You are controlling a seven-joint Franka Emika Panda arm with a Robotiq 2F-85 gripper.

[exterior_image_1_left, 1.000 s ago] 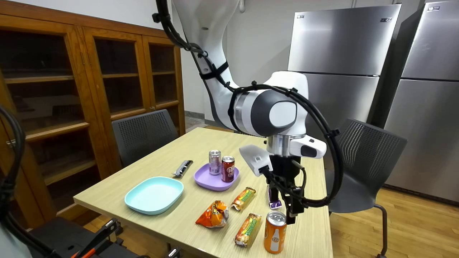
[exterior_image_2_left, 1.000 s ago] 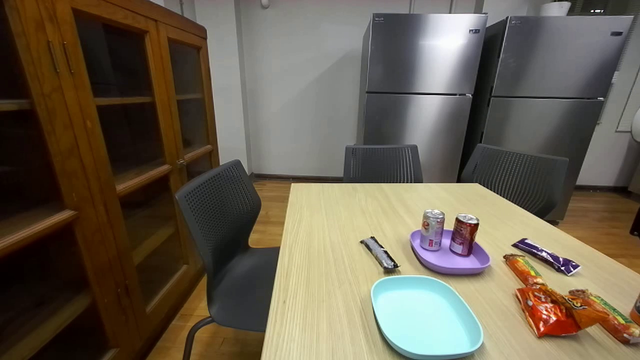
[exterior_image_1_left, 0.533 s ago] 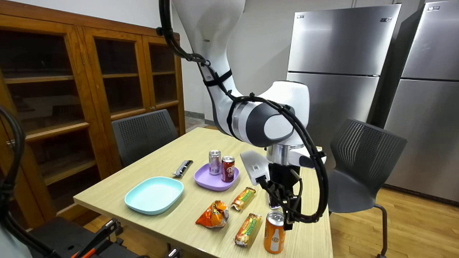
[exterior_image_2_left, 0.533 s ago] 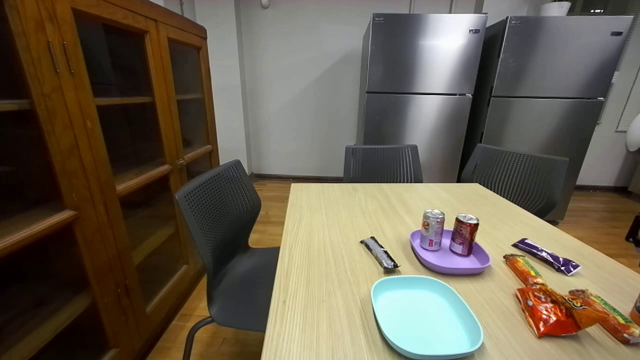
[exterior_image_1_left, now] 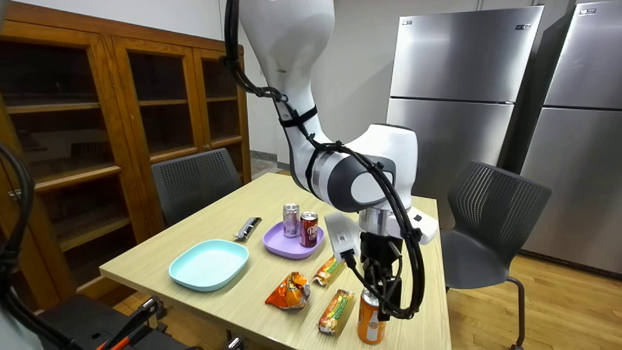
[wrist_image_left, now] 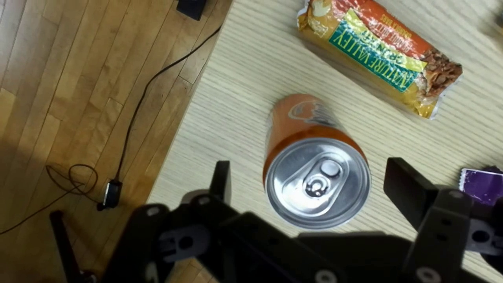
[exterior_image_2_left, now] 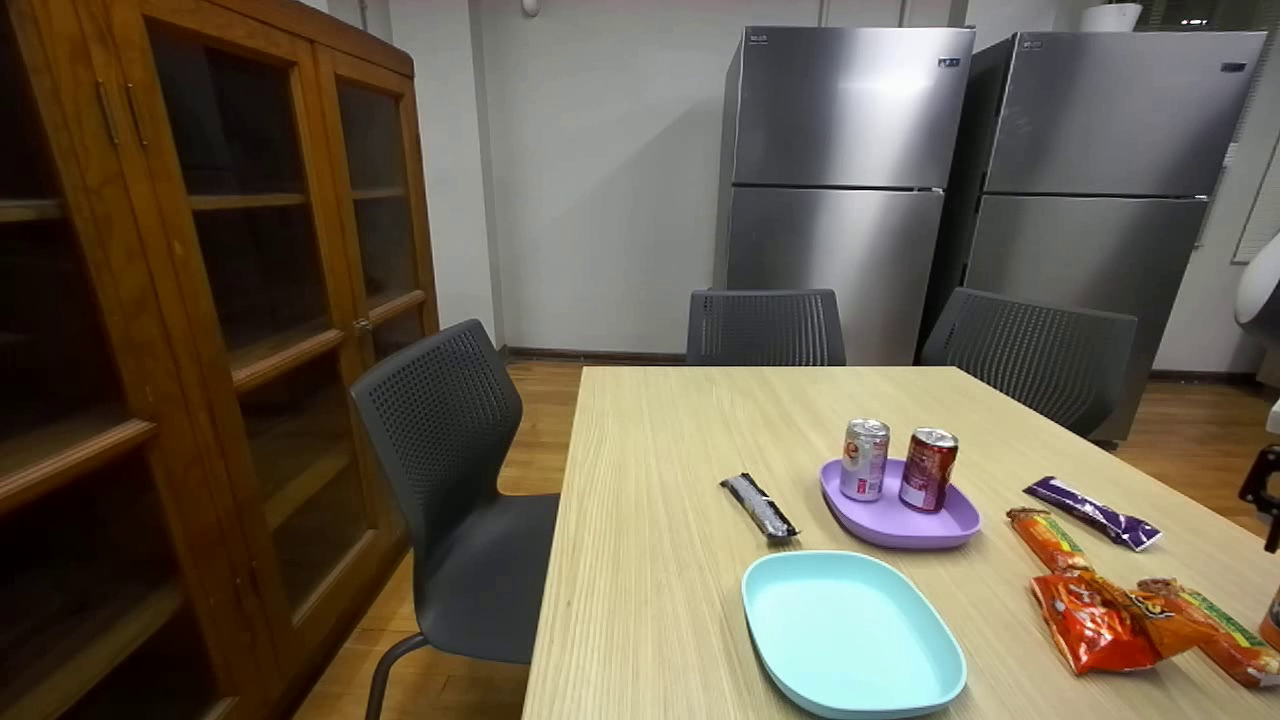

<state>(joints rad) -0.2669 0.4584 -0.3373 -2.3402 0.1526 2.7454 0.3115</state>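
Note:
My gripper [wrist_image_left: 313,184] stands open in the wrist view, its two fingers on either side of the lid of an upright orange can [wrist_image_left: 296,116]. Pale table shows between each finger and the can, so neither appears to touch it. In an exterior view the can [exterior_image_1_left: 370,326] is partly covered by the gripper's black linkage. Beside it lies a granola bar in a green and orange wrapper [wrist_image_left: 377,57]. A purple-wrapped bar [wrist_image_left: 484,186] shows near the right finger. Only a sliver of the can [exterior_image_2_left: 1272,622] and a bit of the arm enter at the right edge of an exterior view.
A purple plate [exterior_image_2_left: 900,535] bears two small cans. Nearby are a teal plate [exterior_image_1_left: 209,265], a silver-wrapped bar [exterior_image_2_left: 760,507], an orange chip bag [exterior_image_1_left: 289,291] and another granola bar [exterior_image_1_left: 329,271]. The table's edge [wrist_image_left: 184,118] runs close to the orange can. Chairs surround the table.
The arm has come down and shifted left toward the orange can in an exterior view, now covering part of it and hiding the purple bar there. The things on the table have not moved.

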